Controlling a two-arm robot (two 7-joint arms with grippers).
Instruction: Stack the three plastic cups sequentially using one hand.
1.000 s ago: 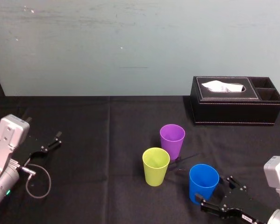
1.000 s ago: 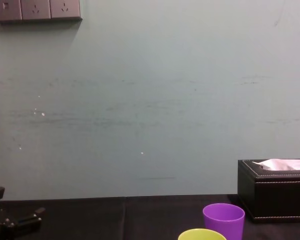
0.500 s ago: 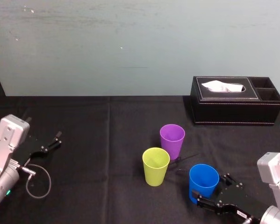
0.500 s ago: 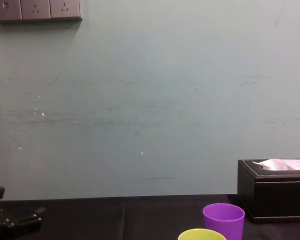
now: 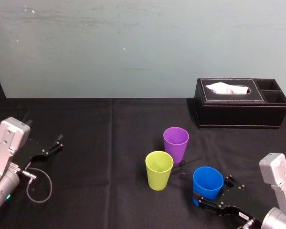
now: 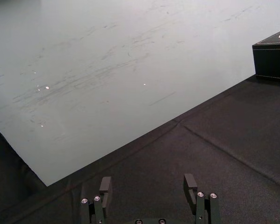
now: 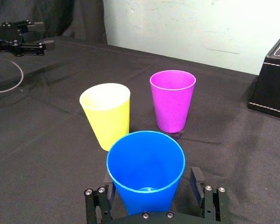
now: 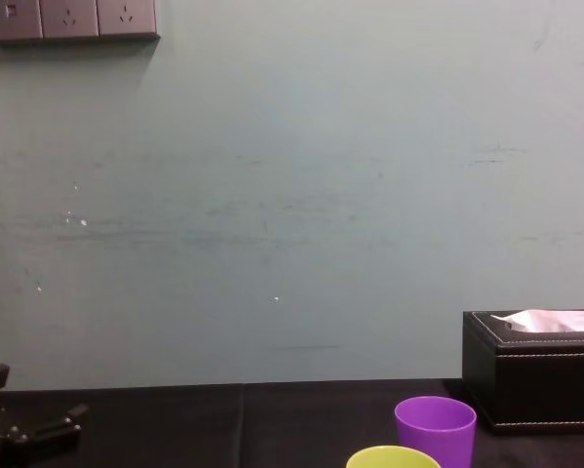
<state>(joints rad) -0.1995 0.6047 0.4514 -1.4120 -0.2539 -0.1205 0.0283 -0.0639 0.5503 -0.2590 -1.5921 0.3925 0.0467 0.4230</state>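
The right gripper (image 5: 214,192) sat low at the near right of the black table (image 5: 109,143), and there it was: jaws spread wide, the blue cup (image 5: 208,182) standing upright between them, mouth up. The right wrist view gave the close look. The cup took up most of the gap but was not pinched. One finger (image 7: 196,178) stood clear of the cup wall with cloth showing between, and the other sat just beside the opposite wall. Open, straddling, nothing gripped. The gripper's body hid the cup's base, so I could not tell whether it rested on the cloth.

Just past the blue cup, to its left, stood the yellow-green cup (image 5: 159,169), upright. Behind that, a touch to the right, was the purple cup (image 5: 175,142), upright too. The three made a tight triangle, near one another but apart, none nested.

The tissue box (image 5: 238,109) sat at the far right, well apart from the cups, a white tissue poking from its top.

Over on the far left the left gripper (image 5: 60,142) was parked above the table, well away from the cups, jaws wide open on nothing, a grey cable (image 5: 51,186) looping beside its arm.
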